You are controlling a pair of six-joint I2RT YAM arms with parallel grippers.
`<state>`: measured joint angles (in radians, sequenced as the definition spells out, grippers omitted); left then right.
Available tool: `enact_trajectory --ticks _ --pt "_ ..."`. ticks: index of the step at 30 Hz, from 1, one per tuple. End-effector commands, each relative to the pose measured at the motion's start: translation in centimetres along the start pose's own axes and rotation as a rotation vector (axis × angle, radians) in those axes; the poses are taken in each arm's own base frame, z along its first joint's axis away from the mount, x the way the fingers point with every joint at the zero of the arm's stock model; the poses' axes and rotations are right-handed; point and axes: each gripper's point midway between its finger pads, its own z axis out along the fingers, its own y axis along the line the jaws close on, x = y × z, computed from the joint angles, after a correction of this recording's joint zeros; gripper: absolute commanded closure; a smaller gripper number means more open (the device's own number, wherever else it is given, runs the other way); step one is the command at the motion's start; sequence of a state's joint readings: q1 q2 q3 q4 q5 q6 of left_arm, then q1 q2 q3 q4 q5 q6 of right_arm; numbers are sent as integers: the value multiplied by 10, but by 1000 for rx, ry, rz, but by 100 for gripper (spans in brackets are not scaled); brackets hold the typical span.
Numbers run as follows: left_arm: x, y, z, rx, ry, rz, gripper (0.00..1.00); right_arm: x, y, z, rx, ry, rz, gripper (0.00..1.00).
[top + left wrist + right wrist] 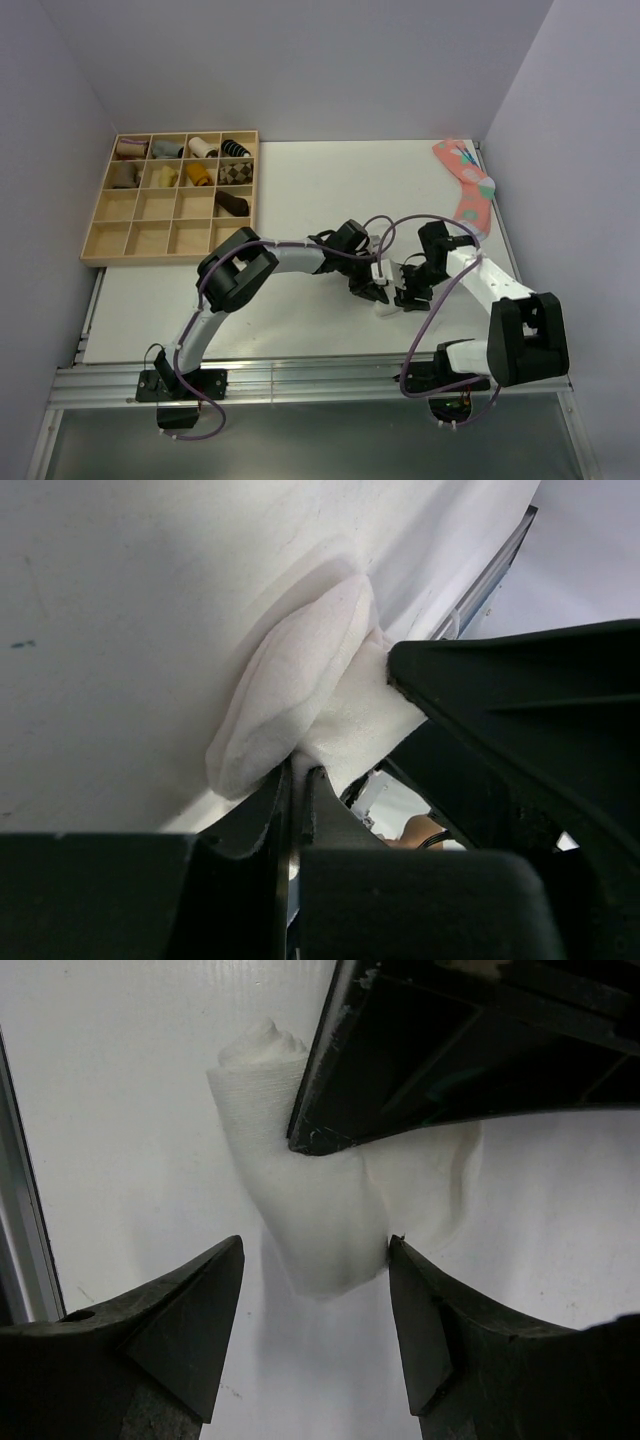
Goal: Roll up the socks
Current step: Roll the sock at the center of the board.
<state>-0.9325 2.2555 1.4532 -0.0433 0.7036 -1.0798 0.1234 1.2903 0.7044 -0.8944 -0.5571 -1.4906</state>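
Socks are lying in three places in the top view: a white sock (pixel 386 308) on the table (pixel 300 190) between the two grippers, a pink sock (pixel 466 186) at the far right edge, and rolled ones in the tray (pixel 170 195) at far left. Only this view is taking in the pink sock and tray. From above, the left gripper (pixel 366 290) and right gripper (pixel 410 296) are crowding over the white sock, which is barely standing out against the table, and their jaws are hard to read.

The left wrist view is showing the left gripper (pixel 299 778) pinching a fold of the white sock (pixel 290 680), its fingers almost pressed together.

The right wrist view is showing the right gripper (pixel 316 1250) spread, its fingers straddling the near end of the white sock (pixel 320 1210). A left finger is covering the sock's upper right part there, so how far it is rolled is not showing.
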Motion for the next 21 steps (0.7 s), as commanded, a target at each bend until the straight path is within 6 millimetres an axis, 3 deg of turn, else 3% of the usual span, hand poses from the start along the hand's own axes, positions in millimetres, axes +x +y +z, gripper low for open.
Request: enact_trajectory --ticks 1,8,11,12,16,21 --pt "-2 45 9 -128 -12 -81 100 -1 -4 4 10 14 -51 33" --pt "-6 44 6 -104 -22 -100 100 8 -4 14 -37 57 -27 36" --pt "-10 42 4 -89 -36 -116 99 9 -6 16 -59 61 2 48" --pt "-12 41 4 -83 -43 -116 99 10 -4 18 -79 63 18 58" --pt "-15 41 2 -74 -72 -134 98 11 -8 20 -111 71 67 69" --pt "-23 38 -5 -67 -187 -129 87 18 -10 23 -157 96 121 81"
